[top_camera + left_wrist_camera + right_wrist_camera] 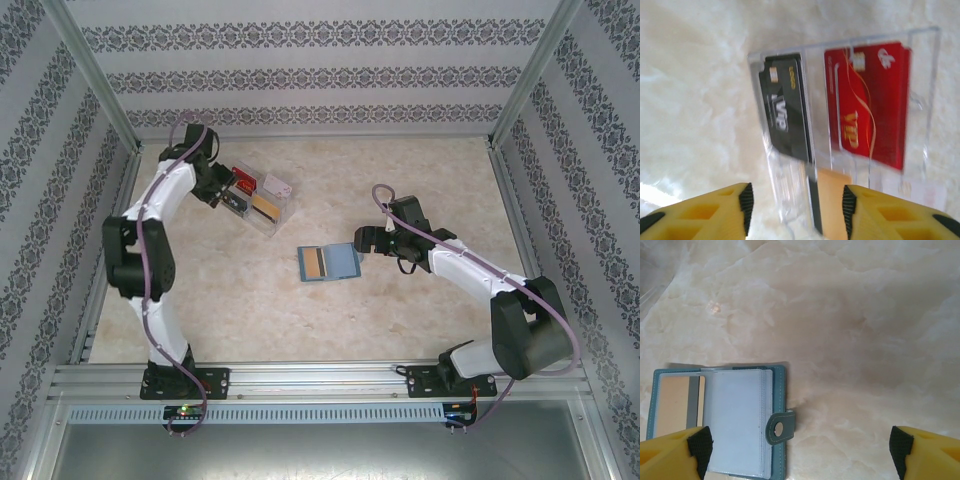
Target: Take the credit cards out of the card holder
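Right gripper (pixel 800 452) wide, empty. Card holder (pixel 735 425) open flat just left of it, orange-yellow card (pixel 672 405) in left half. Right arm (pixel 470 270) nearer.

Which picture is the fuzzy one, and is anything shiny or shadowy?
Left wrist view: the red card and black card look smeared, and the clear tray glints. Right wrist view: sharp, the card holder casts a soft shadow. Top view: evenly lit.
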